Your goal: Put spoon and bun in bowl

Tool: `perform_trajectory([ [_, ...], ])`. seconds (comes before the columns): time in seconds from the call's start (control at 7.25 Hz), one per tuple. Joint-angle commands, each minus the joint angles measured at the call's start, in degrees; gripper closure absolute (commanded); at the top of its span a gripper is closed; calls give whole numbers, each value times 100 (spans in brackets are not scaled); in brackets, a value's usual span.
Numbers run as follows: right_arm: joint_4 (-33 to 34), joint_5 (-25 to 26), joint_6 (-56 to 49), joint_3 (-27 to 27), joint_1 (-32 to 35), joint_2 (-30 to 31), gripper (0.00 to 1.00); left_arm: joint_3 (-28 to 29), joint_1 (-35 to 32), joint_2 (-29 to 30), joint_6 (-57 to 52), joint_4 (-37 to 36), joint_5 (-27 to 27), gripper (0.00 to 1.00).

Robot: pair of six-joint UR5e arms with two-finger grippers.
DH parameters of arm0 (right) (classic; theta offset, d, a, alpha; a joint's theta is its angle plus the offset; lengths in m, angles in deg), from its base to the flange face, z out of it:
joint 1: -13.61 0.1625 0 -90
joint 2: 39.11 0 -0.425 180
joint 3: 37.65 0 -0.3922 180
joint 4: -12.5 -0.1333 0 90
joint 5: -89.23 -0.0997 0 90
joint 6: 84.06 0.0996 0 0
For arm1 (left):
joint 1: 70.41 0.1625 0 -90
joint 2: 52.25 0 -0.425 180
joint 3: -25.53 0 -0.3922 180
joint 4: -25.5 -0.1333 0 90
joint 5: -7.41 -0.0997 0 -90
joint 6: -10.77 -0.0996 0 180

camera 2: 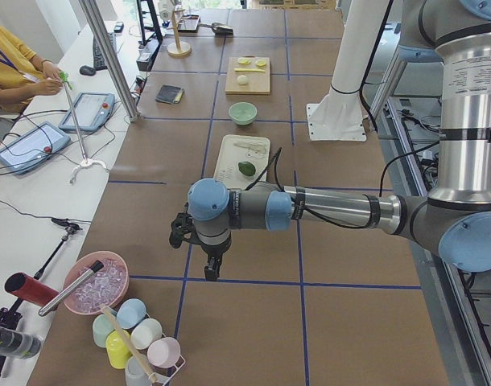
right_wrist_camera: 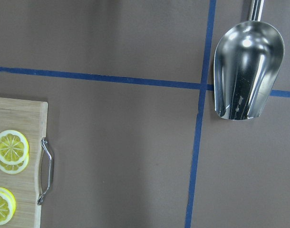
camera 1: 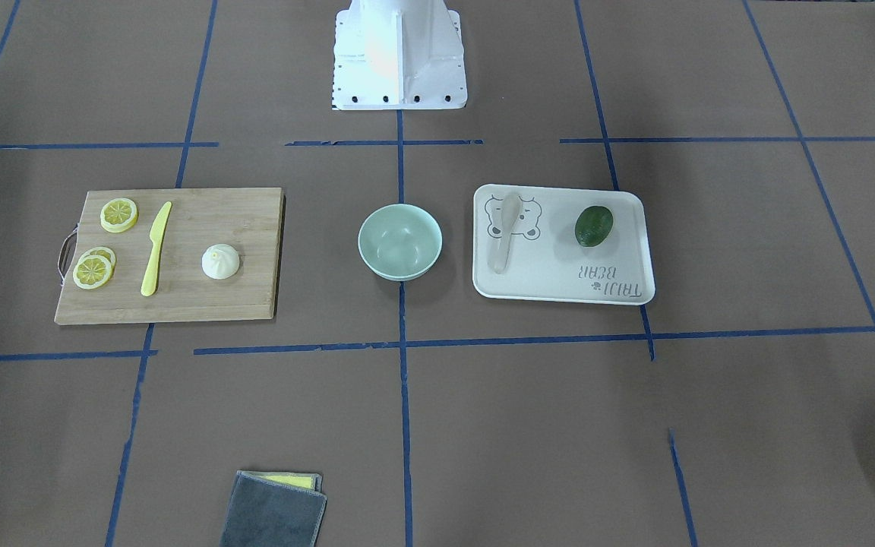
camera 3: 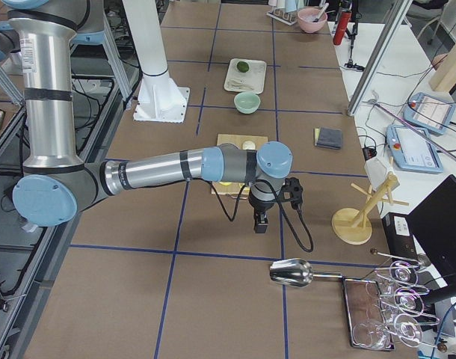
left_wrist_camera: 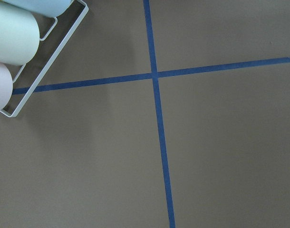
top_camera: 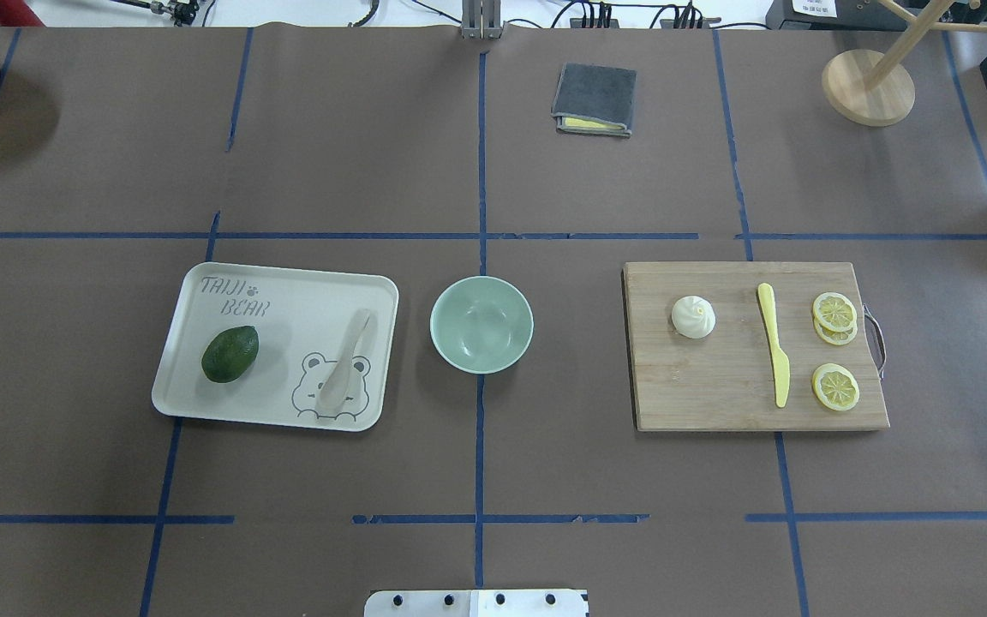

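The pale beige spoon lies on the white tray, over the bear drawing; it also shows in the overhead view. The white pleated bun sits on the wooden cutting board. The mint-green bowl stands empty between tray and board. My left gripper hangs over bare table far from the tray, near the cup rack. My right gripper hangs past the board's handle end. Both show only in the side views, so I cannot tell whether they are open or shut.
A dark green avocado lies on the tray. A yellow knife and lemon slices lie on the board. A grey cloth lies at the far edge. A metal scoop lies near my right gripper, a cup rack near my left.
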Motion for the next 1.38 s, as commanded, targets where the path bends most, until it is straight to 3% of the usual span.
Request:
perform_trajectory([
  [0.0, -10, -4, 14, 2, 0, 9, 0, -148, 21, 63, -153, -68, -73, 0],
  [0.69, -19, 223, -30, 124, -9, 26, 0, -53, 48, -7, -76, 265, 5, 0],
  [1.24, -10, 58, -21, 449, -201, 61, 0, -79, 529, 10, -93, 1781, 49, 0],
])
